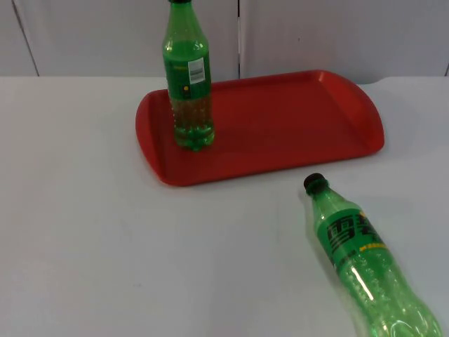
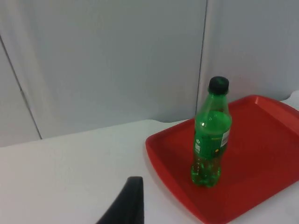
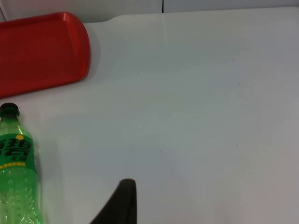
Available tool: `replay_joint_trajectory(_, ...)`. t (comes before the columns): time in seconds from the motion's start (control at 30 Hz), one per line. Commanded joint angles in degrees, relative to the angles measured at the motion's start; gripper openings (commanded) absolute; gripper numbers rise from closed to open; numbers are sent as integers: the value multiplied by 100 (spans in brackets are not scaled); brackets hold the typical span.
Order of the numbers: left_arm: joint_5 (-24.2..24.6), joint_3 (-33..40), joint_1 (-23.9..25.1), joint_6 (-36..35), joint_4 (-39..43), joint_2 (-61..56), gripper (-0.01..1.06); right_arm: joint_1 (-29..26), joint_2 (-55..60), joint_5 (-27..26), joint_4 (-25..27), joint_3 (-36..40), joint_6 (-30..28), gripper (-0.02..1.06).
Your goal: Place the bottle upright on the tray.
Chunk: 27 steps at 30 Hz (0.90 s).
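A white worktop [image 1: 105,246] meets a grey partition wall [image 1: 316,35]. One green bottle [image 1: 188,77] stands upright on the red tray [image 1: 295,119]; another green bottle [image 1: 365,263] lies beside it. Whether either arm's jaws are apart or together cannot be told.

Standing bottle [image 1: 188,77] on the red tray [image 1: 280,126]: cap cut off by the upper edge in the top view; label print too small to read. Lying bottle [image 1: 365,263] on the white table [image 1: 105,246]: base cut off at the lower right corner in the top view, lower body cut off in the right wrist view. Tray cropped at the frame edge in both wrist views. Of left gripper [image 2: 125,205] and right gripper [image 3: 119,203], a single dark fingertip each, rest out of frame; finger spacing impossible to judge.
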Motion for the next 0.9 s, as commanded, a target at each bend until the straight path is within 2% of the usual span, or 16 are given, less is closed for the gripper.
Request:
replay_joint_trajectory(0.0,137,36,-2,16,-72,-153,105,-32,-25,2,13,13,-27,105)
replay_joint_trajectory(0.47,497,844,-2,26,-131,-1606,105,-32,-25,2,13,13,-27,105)
replay_joint_trajectory(0.6,1043,893,-2,26,-131,-2101,105,-32,-25,2,13,13,-27,105)
replay_joint_trajectory(0.87,1684,893,-2,13,-131,-2585,105,-32,-25,2,13,13,-27,105)
